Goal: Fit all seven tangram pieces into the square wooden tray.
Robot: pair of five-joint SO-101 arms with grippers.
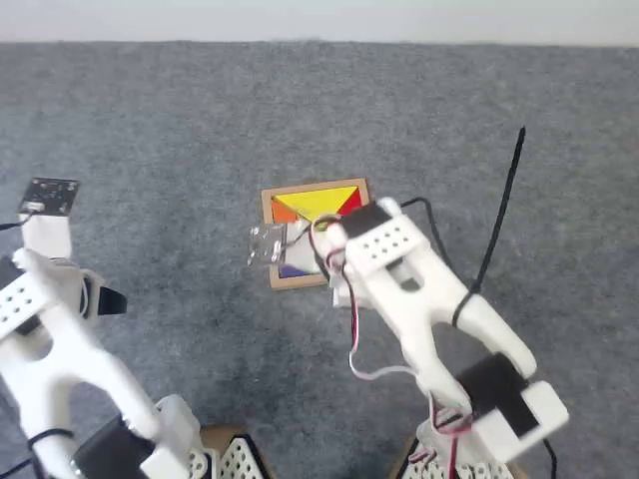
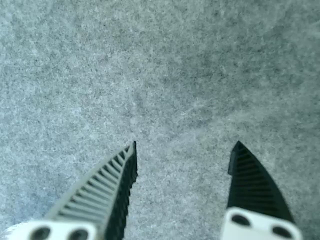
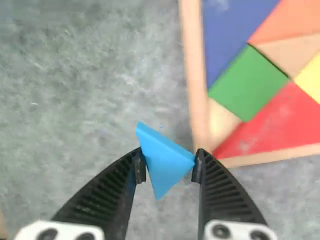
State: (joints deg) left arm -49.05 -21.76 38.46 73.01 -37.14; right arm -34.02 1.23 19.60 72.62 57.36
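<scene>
One blue triangle (image 3: 162, 167) is sitting pinched between the tips of the right gripper (image 3: 169, 159), which is gripping it on two sides. It is hanging just outside the wooden tray (image 3: 193, 75), near one corner, over the grey worktop (image 3: 75, 75). Inside the tray, a green square (image 3: 247, 82), a red triangle (image 3: 280, 125), a dark blue piece (image 3: 235, 35), an orange piece (image 3: 292, 20) and a yellow piece (image 3: 312, 80) are lying flat. A small bare wedge (image 3: 220, 120) of wood is showing in that corner, between the rim, the green square and the red triangle. In my judgement the blue triangle is going there.

To seat it well, the gripper should be:
- carrying it over the rim;
- turning it until its edges are matching the gap;
- lowering it level before letting go, since a tilted piece risks riding up on the red triangle.

The left gripper (image 2: 185, 150) is standing wide open, holding nothing, over the worktop well apart from the tray.
</scene>
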